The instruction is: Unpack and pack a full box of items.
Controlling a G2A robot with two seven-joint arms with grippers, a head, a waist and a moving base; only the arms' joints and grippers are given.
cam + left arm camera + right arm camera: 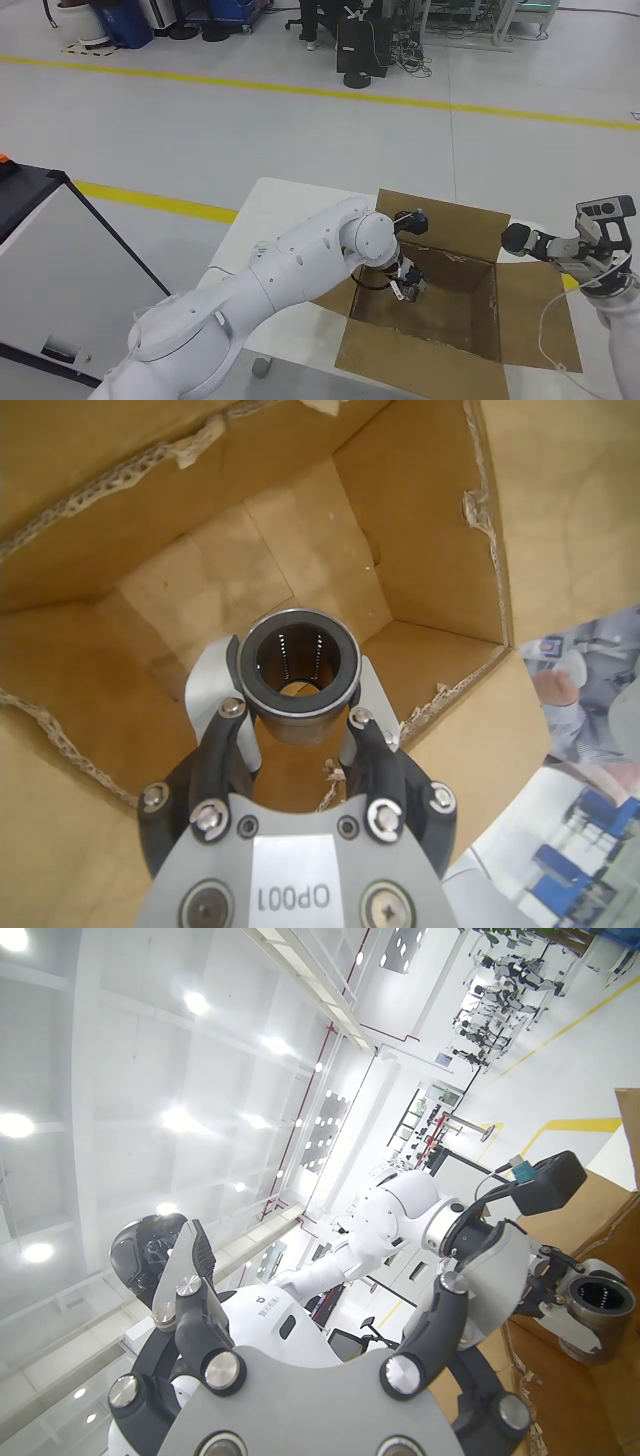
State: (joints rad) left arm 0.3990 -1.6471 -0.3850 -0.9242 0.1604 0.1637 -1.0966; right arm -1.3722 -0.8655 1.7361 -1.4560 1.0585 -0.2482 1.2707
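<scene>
An open brown cardboard box (440, 215) stands on the white table with its flaps folded out. My left gripper (408, 283) is inside the box, above its floor, shut on a steel linear bearing (299, 680), a short hollow cylinder with a dark rim. The box walls (425, 525) surround it. My right gripper (522, 240) is over the box's far right flap, outside the opening. It is open (345, 1248) with nothing between its fingers. Past it the right wrist view shows the bearing (597, 1308) in the left gripper and the box (575, 1403).
The white table (290, 210) has bare room to the left of the box. A white cabinet with a black frame (40, 230) stands on the floor at the far left. The box's torn flap edges (480, 510) stick up around the opening.
</scene>
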